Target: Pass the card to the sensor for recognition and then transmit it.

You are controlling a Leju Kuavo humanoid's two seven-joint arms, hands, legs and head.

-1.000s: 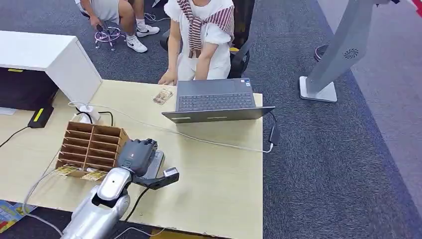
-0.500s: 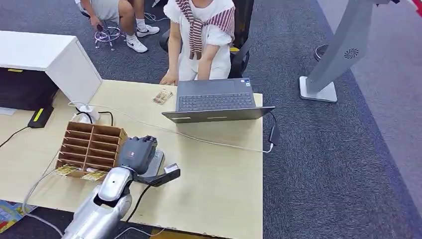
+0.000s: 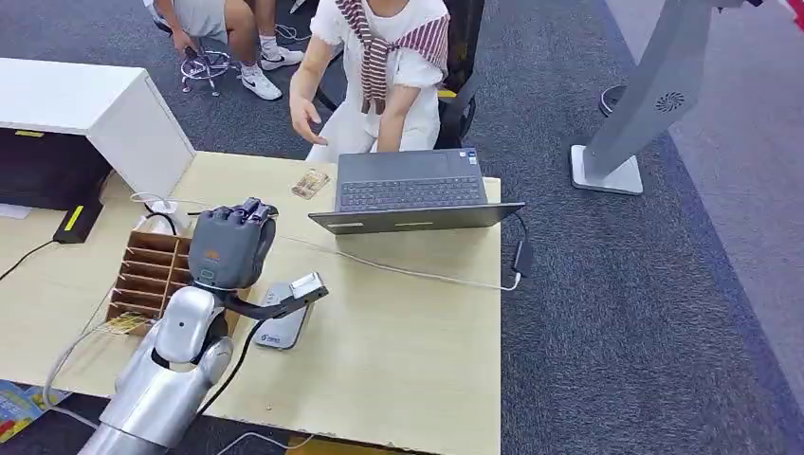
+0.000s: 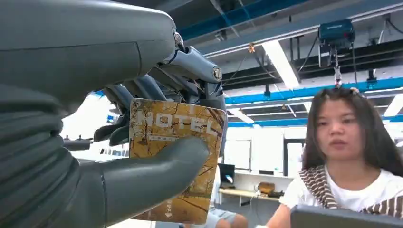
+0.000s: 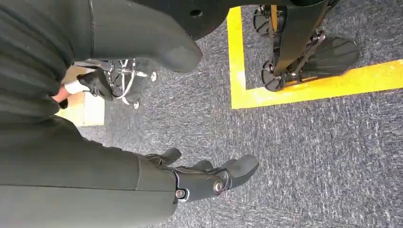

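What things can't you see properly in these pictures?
- The card: in the left wrist view the left hand's thumb covers its middle; the small print near its end is too tiny to read. In the head view the hand hides it.
- The sensor: head view, partly under the left arm; its label is too small to read.
- The wooden organizer: head view, its right side is hidden by the hand.
- The person: head view, cut off by the top edge.

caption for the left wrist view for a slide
Left hand holding a hotel card up toward a seated person.
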